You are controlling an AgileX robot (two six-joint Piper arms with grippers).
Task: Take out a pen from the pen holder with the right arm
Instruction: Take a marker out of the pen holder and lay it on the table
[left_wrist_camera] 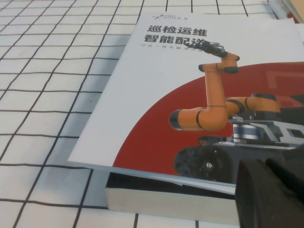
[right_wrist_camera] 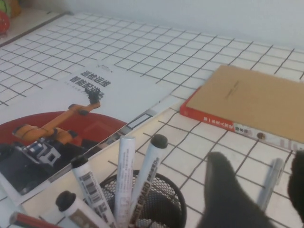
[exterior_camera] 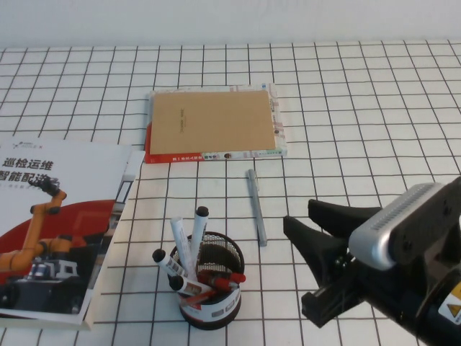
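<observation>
Grey pen is lying outside the pen holder, task not yet done; right gripper gaping empty beside it, left gripper hovering over booklet.

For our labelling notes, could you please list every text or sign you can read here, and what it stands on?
"巡检运维" and "智能配送": white brochure cover; the smaller line beneath is blurred.
"BOARD": white marker in the pen holder.
Print on the brown book: too small.
Yellow warning triangle: sticker behind the right end effector, right of the holder.
Left end effector, over the brochure: no text.
</observation>
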